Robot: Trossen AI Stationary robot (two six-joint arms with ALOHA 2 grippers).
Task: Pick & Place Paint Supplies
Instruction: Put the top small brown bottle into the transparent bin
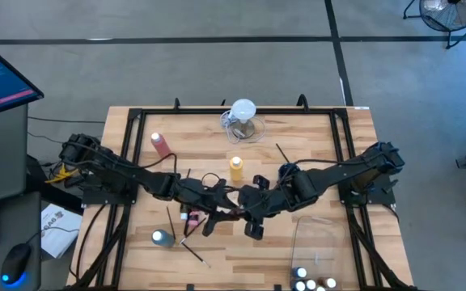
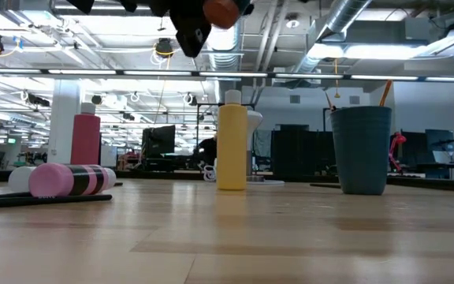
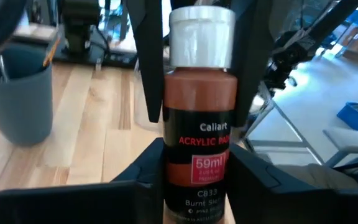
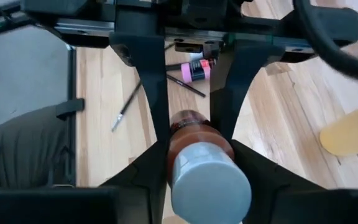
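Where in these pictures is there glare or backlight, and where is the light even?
Low view: bright ceiling lamps backlight the yellow bottle. Left wrist view: glare on the white cap of the brown paint bottle. High view: even light over the table.
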